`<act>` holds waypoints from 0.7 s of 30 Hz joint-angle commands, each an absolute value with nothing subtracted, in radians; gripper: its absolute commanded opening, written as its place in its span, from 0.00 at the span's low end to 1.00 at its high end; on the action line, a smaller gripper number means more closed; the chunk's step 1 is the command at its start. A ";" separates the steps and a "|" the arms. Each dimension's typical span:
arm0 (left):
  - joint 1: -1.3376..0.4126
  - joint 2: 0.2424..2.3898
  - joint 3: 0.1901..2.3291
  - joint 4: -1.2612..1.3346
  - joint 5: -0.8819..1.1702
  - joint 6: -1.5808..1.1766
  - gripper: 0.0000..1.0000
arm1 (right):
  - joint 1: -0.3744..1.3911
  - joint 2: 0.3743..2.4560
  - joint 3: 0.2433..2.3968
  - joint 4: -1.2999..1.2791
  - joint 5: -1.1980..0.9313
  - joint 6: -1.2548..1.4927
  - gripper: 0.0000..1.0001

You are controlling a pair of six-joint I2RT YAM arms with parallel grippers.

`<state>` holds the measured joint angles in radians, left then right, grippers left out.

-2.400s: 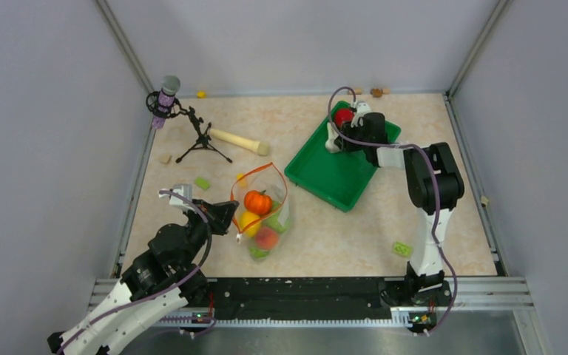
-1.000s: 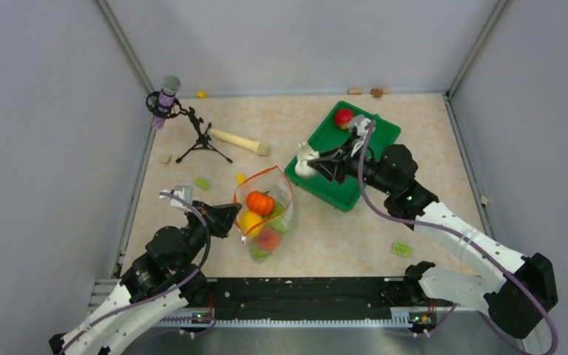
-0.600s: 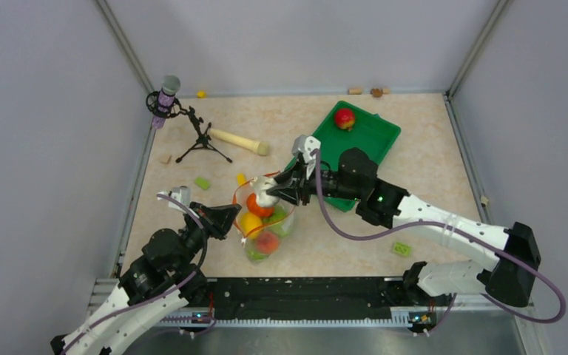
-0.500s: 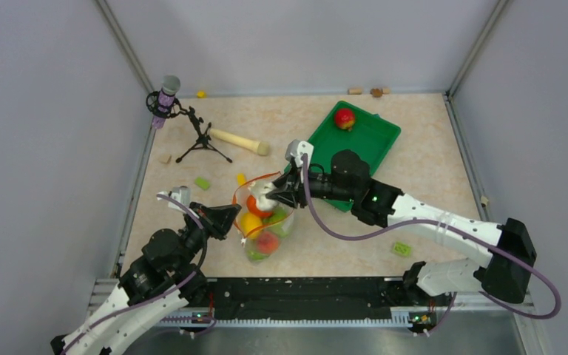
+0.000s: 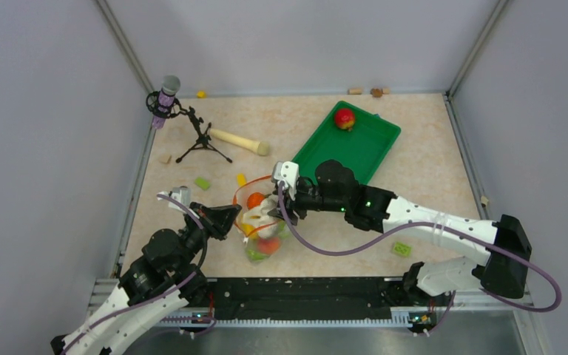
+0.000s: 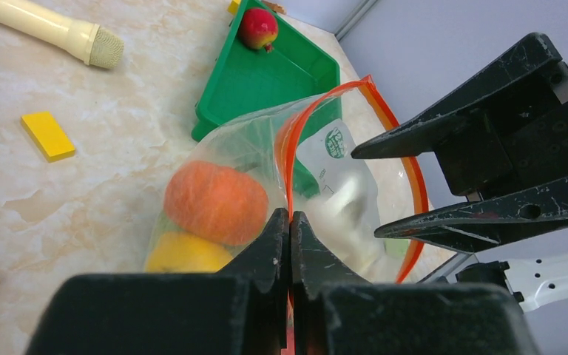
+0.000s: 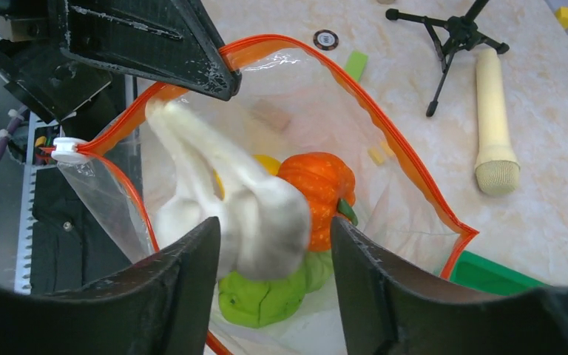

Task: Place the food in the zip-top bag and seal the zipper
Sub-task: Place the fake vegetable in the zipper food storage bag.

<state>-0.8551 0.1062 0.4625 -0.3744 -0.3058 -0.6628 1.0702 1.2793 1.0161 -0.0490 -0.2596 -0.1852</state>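
Top view, left pincer (image 5: 231, 217): mine, clamped on the near-left edge of the zip-top bag (image 5: 264, 231), well above the surface (image 5: 429, 177).
Top view, right pincer (image 5: 275, 209): mine, reaching in from the right, with its tips over the bag's mouth.
Top view, garlic (image 5: 254, 220): white, within the bag's mouth, just beside the pumpkin (image 5: 255, 200).
Top view, red apple (image 5: 345, 118): alone at the far end of the green tray (image 5: 373, 144), well apart from the bag.
Top view, cream microphone (image 5: 238, 141): lying beyond the bag, near the tripod (image 5: 202, 140).
Left wrist view, left pincer (image 6: 290, 222): fingers pressed together, with the orange-red zipper (image 6: 286, 174) pinched between them.
Left wrist view, right pincer (image 6: 366, 194): fingers spread apart at the far side of the mouth.
Left wrist view, contents: pumpkin (image 6: 216, 201) and lemon (image 6: 185, 255) behind the clear wall, and the garlic (image 6: 344, 214) as a white blur.
Right wrist view, right pincer (image 7: 274, 225): fingers wide apart, gripping nothing.
Right wrist view, garlic (image 7: 244, 200): blurred, between my fingers and above the pumpkin (image 7: 318, 185), lemon (image 7: 266, 164) and a green fruit (image 7: 262, 299).
Right wrist view, zipper (image 7: 396, 143): unsealed, spread in a wide loop.
Right wrist view, left pincer (image 7: 225, 85): at the loop's far-left edge.
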 commanded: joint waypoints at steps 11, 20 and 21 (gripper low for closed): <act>-0.853 0.089 0.460 -0.330 -0.305 -0.661 0.00 | 1.081 1.247 1.075 -0.032 -0.210 -0.174 0.86; -0.852 0.090 0.460 -0.330 -0.303 -0.660 0.00 | 1.080 1.193 1.068 0.103 0.038 -0.095 0.99; -0.851 0.089 0.460 -0.330 -0.304 -0.659 0.00 | 1.081 1.192 1.070 0.108 0.067 -0.095 0.99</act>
